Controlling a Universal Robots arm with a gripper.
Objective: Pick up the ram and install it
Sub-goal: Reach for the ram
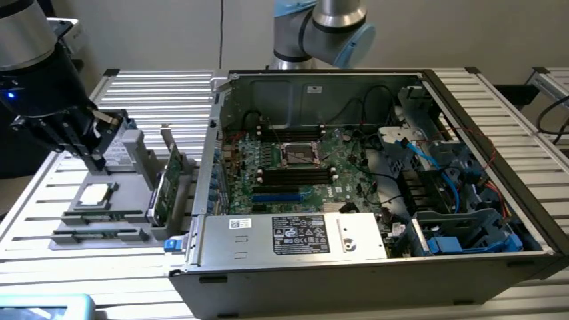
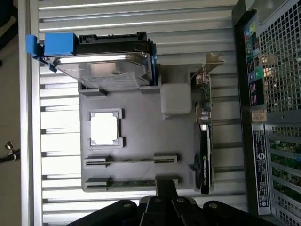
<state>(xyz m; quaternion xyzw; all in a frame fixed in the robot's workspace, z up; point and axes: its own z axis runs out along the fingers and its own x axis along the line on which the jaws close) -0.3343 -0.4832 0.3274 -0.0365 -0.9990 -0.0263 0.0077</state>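
Plain grey wall (image 1: 169, 33) at back; slatted alu. table (image 1: 511, 133), evenly lit.

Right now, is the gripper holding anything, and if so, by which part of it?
Nothing seems to be held. The gripper is shut above the grey holder, and the ram lies in its slot there, apart from the gripper.

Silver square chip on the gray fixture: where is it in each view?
Exterior view: the chip lies in the gray fixture, at the exterior view's left of the open computer case.
Wrist view: the chip sits in its square pocket, between the hard drive and the two long slots.
Shared landmark: the upright green expansion card on the fixture's case-side edge.
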